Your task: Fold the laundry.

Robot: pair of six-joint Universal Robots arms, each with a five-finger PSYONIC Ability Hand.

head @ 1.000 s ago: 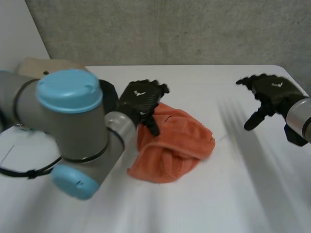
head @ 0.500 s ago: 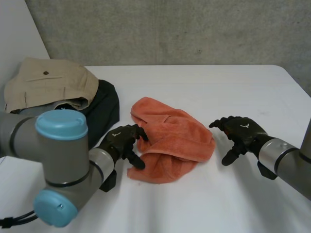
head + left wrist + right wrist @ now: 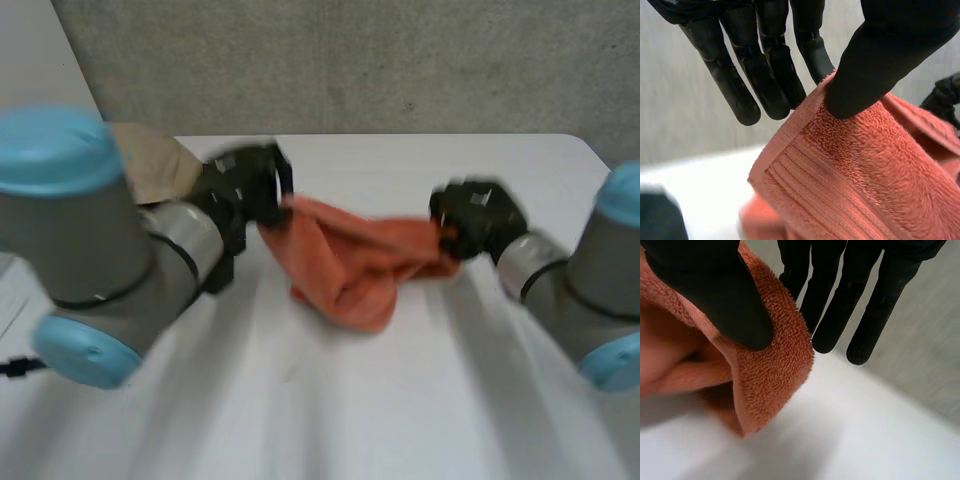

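Note:
An orange towel (image 3: 360,265) hangs stretched between my two hands above the white table (image 3: 350,410), sagging in the middle. My left hand (image 3: 245,185) holds its left end. In the left wrist view the thumb (image 3: 875,65) pinches a ribbed corner of the towel (image 3: 860,175) against the fingers (image 3: 770,75). My right hand (image 3: 475,220) holds the right end. In the right wrist view its thumb (image 3: 715,295) presses the towel's edge (image 3: 765,370) against the fingers (image 3: 835,305).
Beige trousers (image 3: 150,165) lie at the table's back left, behind my left arm. A grey wall (image 3: 400,60) runs along the far edge. The table's front half lies bare below the towel.
Both hands have shut on the towel's two ends and lifted it off the table, pulling it out between them. Before, they hovered open on either side of the crumpled towel.

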